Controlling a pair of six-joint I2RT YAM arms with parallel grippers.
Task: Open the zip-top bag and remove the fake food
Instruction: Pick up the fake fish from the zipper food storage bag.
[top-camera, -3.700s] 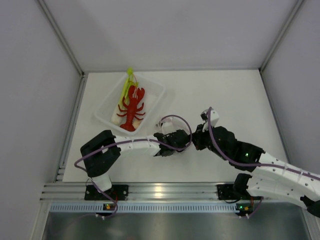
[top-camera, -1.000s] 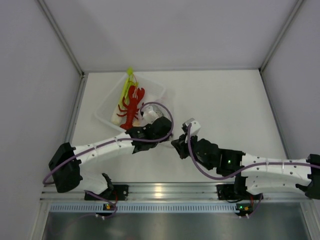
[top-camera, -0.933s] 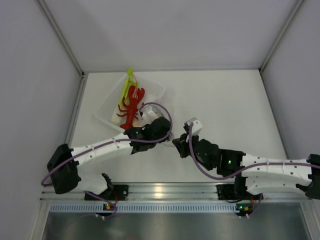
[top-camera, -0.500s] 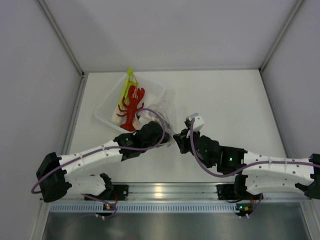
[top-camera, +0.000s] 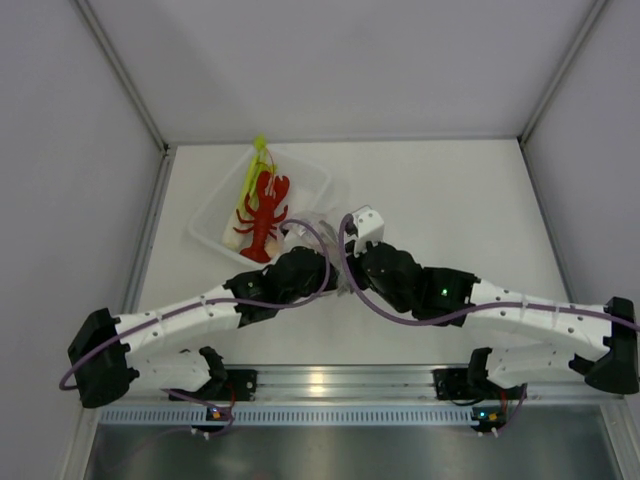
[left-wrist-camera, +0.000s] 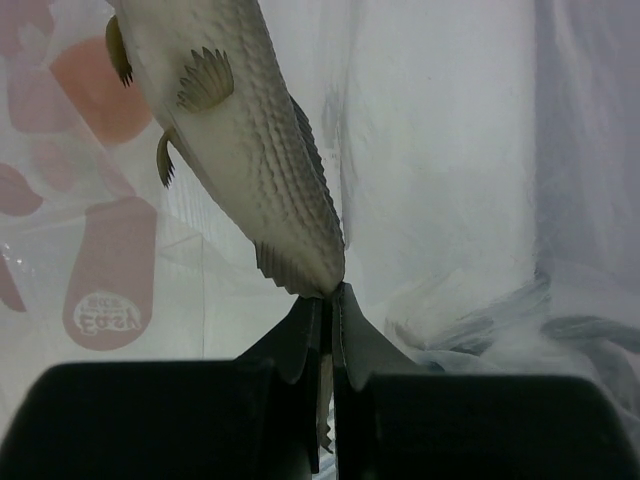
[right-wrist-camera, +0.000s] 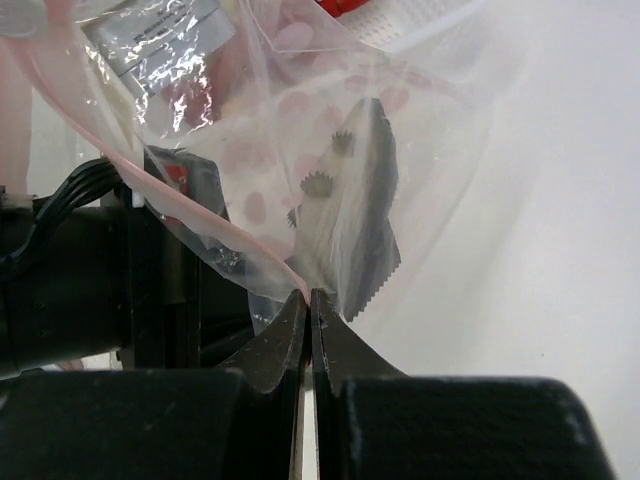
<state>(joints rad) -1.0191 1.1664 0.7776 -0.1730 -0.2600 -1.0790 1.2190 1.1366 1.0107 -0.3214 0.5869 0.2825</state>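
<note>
The left tool (left-wrist-camera: 325, 300) has its two fingers pressed shut on the tail fin of the grey fish (left-wrist-camera: 240, 130). The body of the fish stretches up and away from the tips. I cannot tell if a layer of plastic lies between the fingers and the fin.

The right tool (right-wrist-camera: 308, 297) is also closed flat. It pinches the zip-top bag (right-wrist-camera: 430, 150) at its edge, where the pink zip strip (right-wrist-camera: 200, 215) runs down into the tips. The fish is just beyond these tips, with the film around it.

I judge that one tool anchors the bag while the other draws the fish out through the mouth.

The red lobster (top-camera: 263, 215) and the leek stalk (top-camera: 250, 178) lie in the clear tray (top-camera: 310, 180) on the tabletop (top-camera: 450, 200), beyond the left tool.

On the bag, left of the left tool, a pink oval mark (left-wrist-camera: 105, 315) has small writing, perhaps "Easy", seen reversed. The silvery label (right-wrist-camera: 165, 35) has print too small to read.
</note>
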